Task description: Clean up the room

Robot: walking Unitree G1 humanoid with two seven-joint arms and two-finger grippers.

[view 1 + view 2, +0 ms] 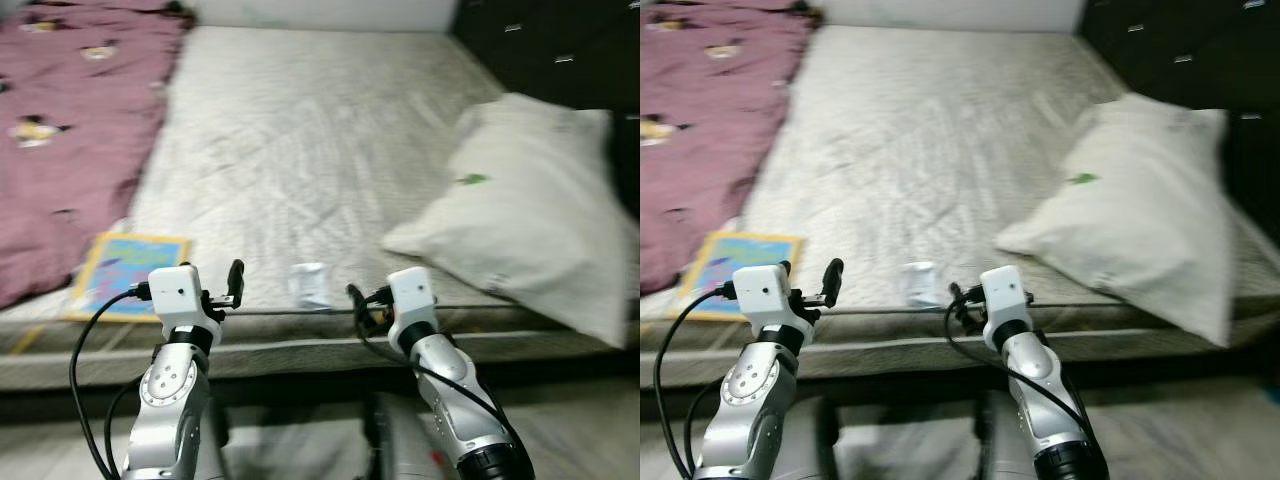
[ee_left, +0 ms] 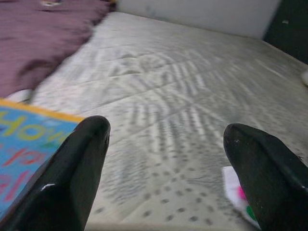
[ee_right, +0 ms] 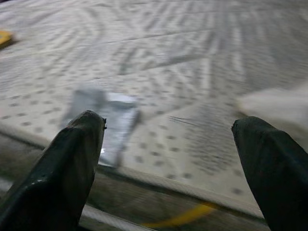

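Both grippers spread wide, empty: left gripper [image 2: 163, 168], right gripper [image 3: 168, 163]. Small crumpled white wrapper [image 1: 311, 284] at grey mattress edge [image 1: 300, 150]; risk: fingers nudge it off.

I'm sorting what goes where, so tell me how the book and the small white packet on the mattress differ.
The book is colourful, blue with a yellow border, while the white packet is pale with pink and green dots. The book is clearly the larger. The book lies near the maroon blanket ahead of the left gripper; the packet lies between both grippers, nearer the pillow. Both lie flat near the mattress front edge.
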